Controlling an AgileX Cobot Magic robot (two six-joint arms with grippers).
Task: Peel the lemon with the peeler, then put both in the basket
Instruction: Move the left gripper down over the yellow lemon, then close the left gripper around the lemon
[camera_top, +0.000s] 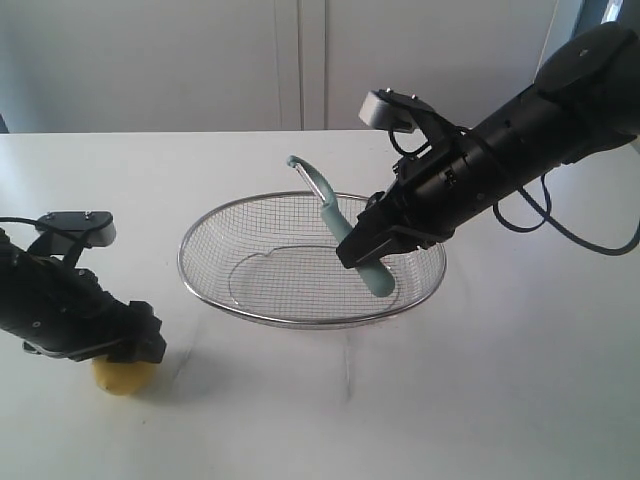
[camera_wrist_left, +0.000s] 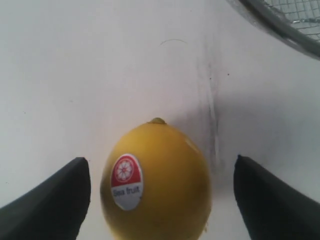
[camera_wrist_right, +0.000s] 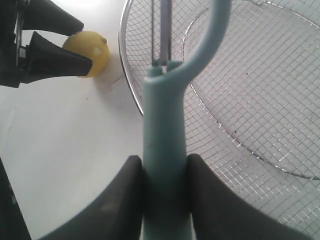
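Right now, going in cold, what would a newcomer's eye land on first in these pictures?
A slim pale teal-green plastic peeler, clamped in the right arm's jaws, hangs tilted over the wide silver wire-mesh basket at the middle of the white table. Left of the basket, a small yellow lemon with a red-and-white sticker sits on the table between the left arm's jaws, which stand open and clear of it.

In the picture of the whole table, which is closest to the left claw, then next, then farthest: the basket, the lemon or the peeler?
1. Lemon: closest, on the table between the open fingers of the left claw.
2. Basket: next, in the middle of the table.
3. Peeler: farthest, held up over the basket by the right claw.
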